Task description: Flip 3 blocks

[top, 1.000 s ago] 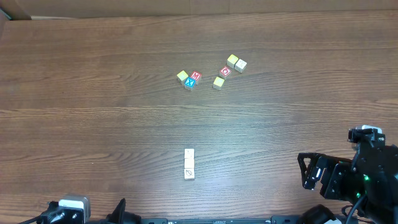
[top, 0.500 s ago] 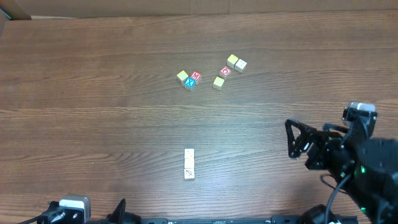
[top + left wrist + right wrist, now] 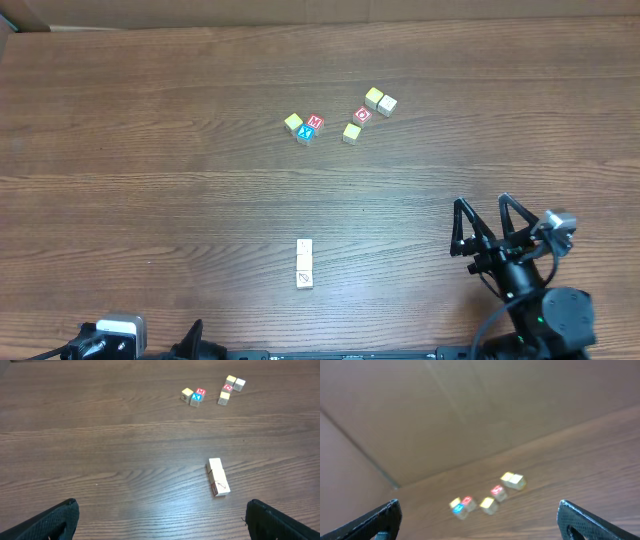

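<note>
The blocks (image 3: 305, 263) lay as a tight row of three pale cubes, face to face, near the front middle of the bench (image 3: 150, 150). The nearest cube bore a reddish diagonal mark. The row's long axis ran straight away from the robot. The right hand (image 3: 482, 206) hovered well off to the row's right, fingers spread wide and empty. It was aimed at the far side, so the blocks lay to its left, outside its own camera's view. The left hand (image 3: 160, 512), also spread and empty, hung high at the front edge with the row ahead and to its right. It looked slightly the nearer. Far across the dark wood grain sat a loose cluster (image 3: 340, 118) of yellow, red and blue cubes. Beyond the bench, only a blurred brown wall (image 3: 420, 410) showed.
</note>
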Controlling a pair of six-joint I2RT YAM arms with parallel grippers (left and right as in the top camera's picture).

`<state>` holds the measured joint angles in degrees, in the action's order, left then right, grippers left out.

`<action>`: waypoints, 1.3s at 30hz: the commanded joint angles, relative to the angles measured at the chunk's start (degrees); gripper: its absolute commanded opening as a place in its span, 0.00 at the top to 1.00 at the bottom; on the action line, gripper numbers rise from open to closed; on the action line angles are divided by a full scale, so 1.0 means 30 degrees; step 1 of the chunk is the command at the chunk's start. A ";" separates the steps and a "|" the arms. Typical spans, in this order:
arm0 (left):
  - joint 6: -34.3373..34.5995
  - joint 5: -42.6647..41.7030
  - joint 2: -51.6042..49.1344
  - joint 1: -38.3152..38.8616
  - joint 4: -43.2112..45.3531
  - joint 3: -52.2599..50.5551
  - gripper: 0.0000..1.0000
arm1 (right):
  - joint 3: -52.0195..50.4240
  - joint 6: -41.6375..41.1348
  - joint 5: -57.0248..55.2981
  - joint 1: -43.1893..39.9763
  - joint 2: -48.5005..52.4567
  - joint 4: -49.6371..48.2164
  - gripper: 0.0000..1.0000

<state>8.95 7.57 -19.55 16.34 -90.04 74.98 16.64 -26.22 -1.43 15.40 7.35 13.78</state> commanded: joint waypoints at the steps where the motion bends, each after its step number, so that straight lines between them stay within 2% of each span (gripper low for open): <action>1: 0.0160 0.0109 0.0109 -0.0189 0.0080 0.0022 0.00 | -0.2572 0.0328 0.0189 -0.1020 -0.0940 -0.2193 0.00; 7: 0.0168 0.0109 0.0109 -0.0189 0.0080 0.0022 0.00 | -0.5457 0.0546 -0.0022 -0.2062 -0.1632 -0.4998 0.00; 14: 0.0160 0.0109 0.0109 -0.0189 0.0080 0.0015 0.00 | -0.5406 0.5268 -0.0189 -0.3453 -0.1654 -0.3818 0.00; 18: 0.0160 0.0102 0.0109 -0.0189 0.0080 0.0022 0.00 | -0.5406 0.5654 -0.0109 -0.4539 -0.1851 -0.3038 0.00; 24: 0.0160 0.0102 0.0109 -0.0189 0.0080 0.0022 0.00 | -0.5406 0.7781 0.0087 -0.5056 -0.2397 -0.2987 0.00; 39: 0.0160 0.0109 0.0109 -0.0189 0.0080 0.0022 0.00 | -0.5399 0.7759 0.0306 -0.5049 -0.2397 -0.2994 0.00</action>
<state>8.95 7.57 -19.55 16.34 -90.04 74.98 1.04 -3.57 -0.82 0.67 0.84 5.13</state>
